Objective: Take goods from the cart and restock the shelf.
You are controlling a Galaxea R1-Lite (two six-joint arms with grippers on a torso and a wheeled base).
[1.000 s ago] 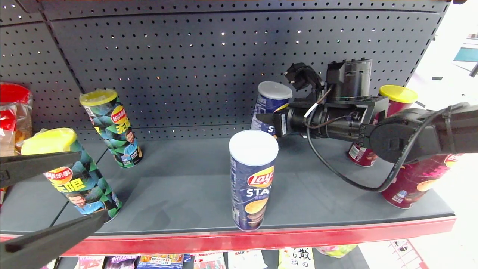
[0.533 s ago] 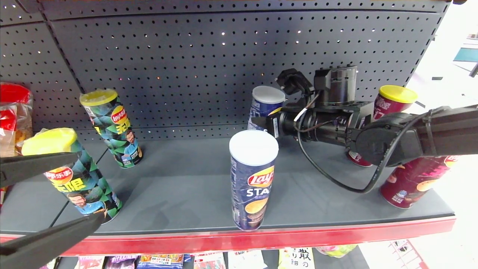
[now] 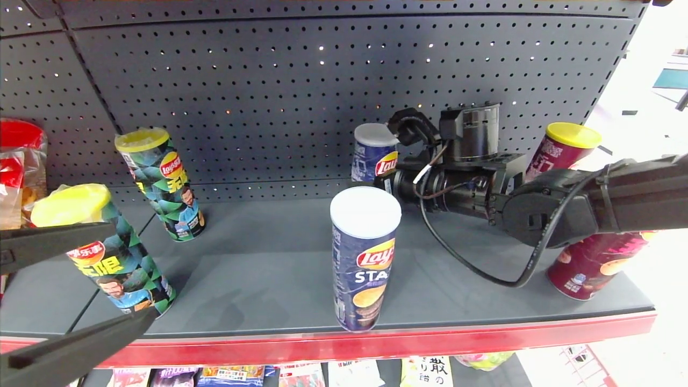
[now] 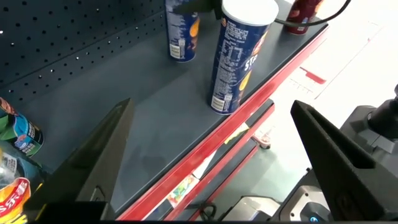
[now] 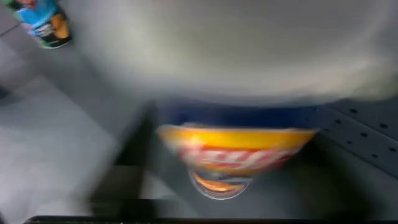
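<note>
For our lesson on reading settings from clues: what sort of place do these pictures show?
Most likely a shop aisle, perhaps a mock-up: a pegboard-backed shelf with a red front edge, crisp tubes standing on it, and snack packets on the level below.

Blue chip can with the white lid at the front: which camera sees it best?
The head view: the white-lidded blue cylindrical chip can stands whole, label forward. The left wrist view shows its back side. The right wrist view faces the other blue can instead.

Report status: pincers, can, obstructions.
Right pincer opening at rear blue can, by the pegboard. Left pincer open, empty, near front green can. Front blue can upright, apart.
</note>
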